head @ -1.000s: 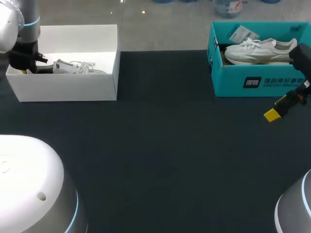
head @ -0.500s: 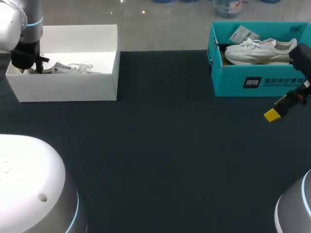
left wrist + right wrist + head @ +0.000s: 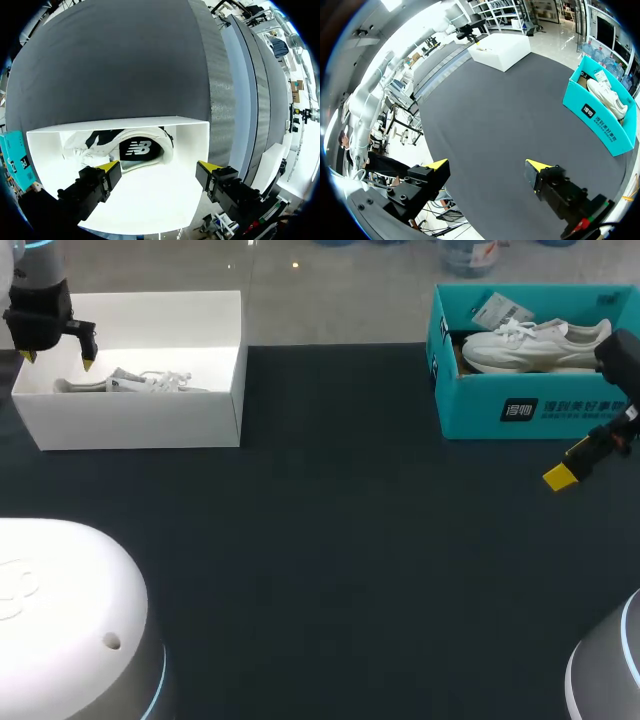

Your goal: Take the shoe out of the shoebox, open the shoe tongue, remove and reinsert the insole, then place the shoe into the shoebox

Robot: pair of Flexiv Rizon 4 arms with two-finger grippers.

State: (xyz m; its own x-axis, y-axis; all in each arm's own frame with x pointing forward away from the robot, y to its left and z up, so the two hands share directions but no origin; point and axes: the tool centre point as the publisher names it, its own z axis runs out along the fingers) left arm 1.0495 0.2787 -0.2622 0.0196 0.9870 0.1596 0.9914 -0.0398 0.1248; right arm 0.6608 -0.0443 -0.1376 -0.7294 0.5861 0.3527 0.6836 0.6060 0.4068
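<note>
So, two boxes can be seen on the dark table (image 3: 350, 540). At the far left a white shoebox (image 3: 140, 425) is parked, and a grey-white sneaker (image 3: 135, 382) is laid flat inside it, lying on its side along the near wall. The left gripper (image 3: 56, 360) is held just above the box's left end. Its jaws are spread wide and nothing is gripped, which is pretty clear from the wrist view, where the sneaker's heel is seen ahead of the yellow tips.

Over at the far right a teal shoebox (image 3: 530, 412) is set, with a white shoe (image 3: 535, 343) and a paper tag (image 3: 500, 310) inside. The right gripper (image 3: 487, 167) is held just near of that box, over bare table, jaws released and empty.
</note>
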